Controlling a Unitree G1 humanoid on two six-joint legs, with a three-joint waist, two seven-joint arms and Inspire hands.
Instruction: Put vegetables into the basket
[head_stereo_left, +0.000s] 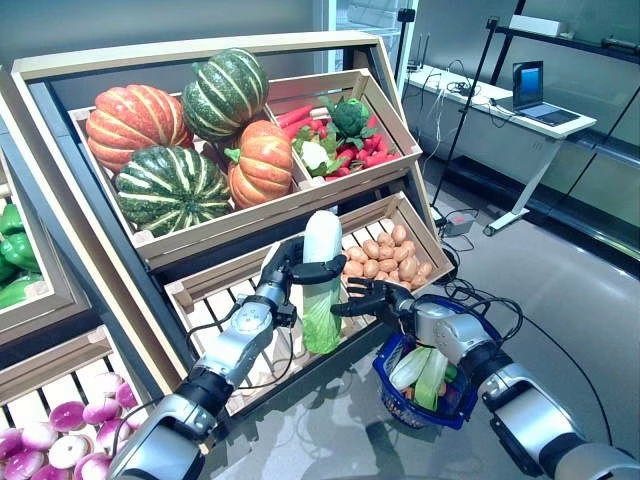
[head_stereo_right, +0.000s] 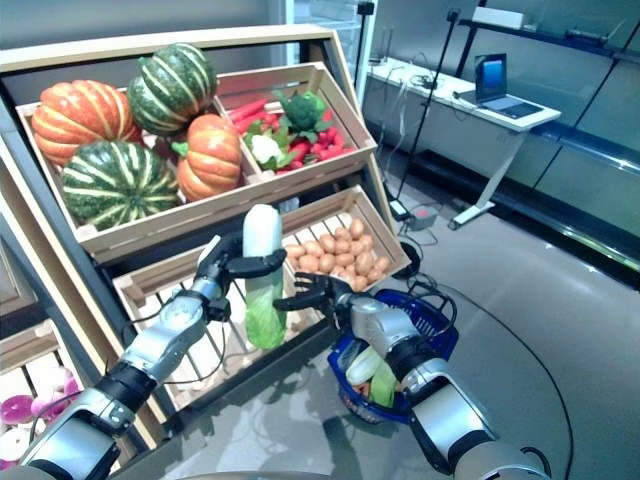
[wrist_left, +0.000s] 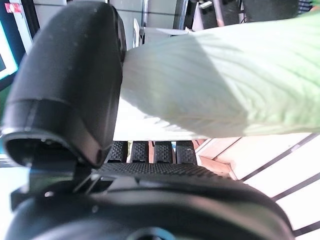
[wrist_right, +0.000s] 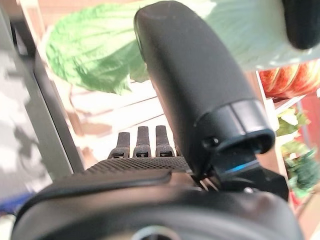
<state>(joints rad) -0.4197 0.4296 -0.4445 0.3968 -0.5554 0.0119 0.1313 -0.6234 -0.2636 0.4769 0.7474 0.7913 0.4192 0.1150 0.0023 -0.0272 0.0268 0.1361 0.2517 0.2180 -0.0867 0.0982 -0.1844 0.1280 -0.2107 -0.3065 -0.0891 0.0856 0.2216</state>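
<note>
Pale white at its stalk and green at its leafy end, a napa cabbage (head_stereo_left: 321, 285) hangs upright at the centre of the frame, white end up, in front of the lower crate (head_stereo_left: 215, 300) of the wooden stand. The left hand (head_stereo_left: 290, 268) reaches in from the lower left with its fingers and thumb curled round the cabbage's upper half. The right hand (head_stereo_left: 375, 296) sits just right of the leafy end, fingers spread apart and relaxed, holding nothing. Below it, at the lower right of centre, the blue basket (head_stereo_left: 395, 390) hangs under the right forearm with leafy vegetables already inside. Potatoes (head_stereo_left: 388, 255) fill the crate behind; pumpkins (head_stereo_left: 180, 135) occupy the upper left
</note>
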